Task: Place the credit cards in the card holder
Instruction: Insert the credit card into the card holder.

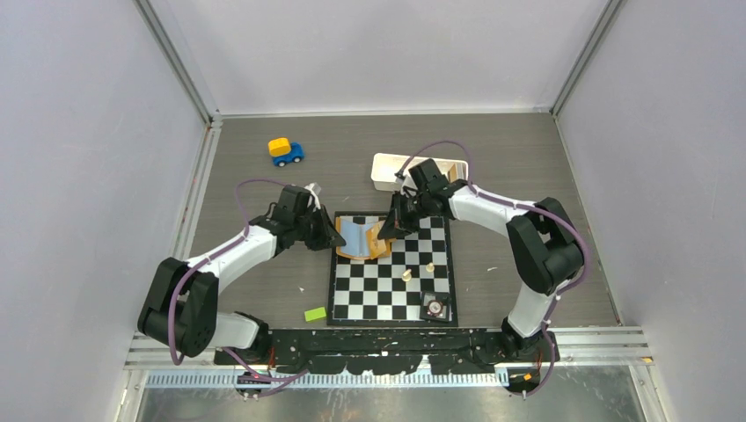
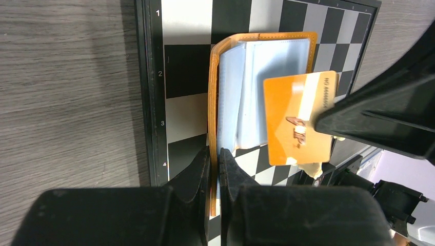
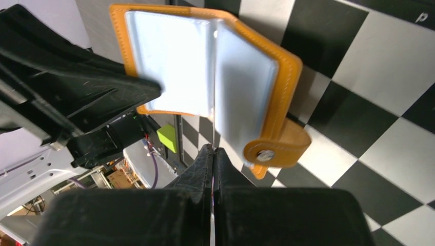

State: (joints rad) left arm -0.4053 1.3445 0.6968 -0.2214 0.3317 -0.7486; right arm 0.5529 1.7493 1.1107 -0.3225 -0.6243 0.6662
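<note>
The orange card holder [image 1: 361, 239] is held open above the chessboard [image 1: 387, 294], its pale blue plastic sleeves [image 2: 267, 66] facing up. My left gripper [image 2: 215, 152] is shut on the holder's orange left edge. In the left wrist view an orange credit card [image 2: 292, 128] hangs just over the sleeves, pinched at its right end by my right gripper [image 1: 390, 230]. From the right wrist, that gripper [image 3: 213, 148] is shut with only the card's thin edge between the fingers. The card holder [image 3: 174, 61] and its snap flap [image 3: 277, 148] sit right ahead.
A white tray [image 1: 413, 170] stands behind the board, close to the right arm. A blue and yellow toy car [image 1: 285, 151] is at the back left. A green block [image 1: 315, 314] lies left of the board. Two pale chess pieces [image 1: 407, 275] stand on the board.
</note>
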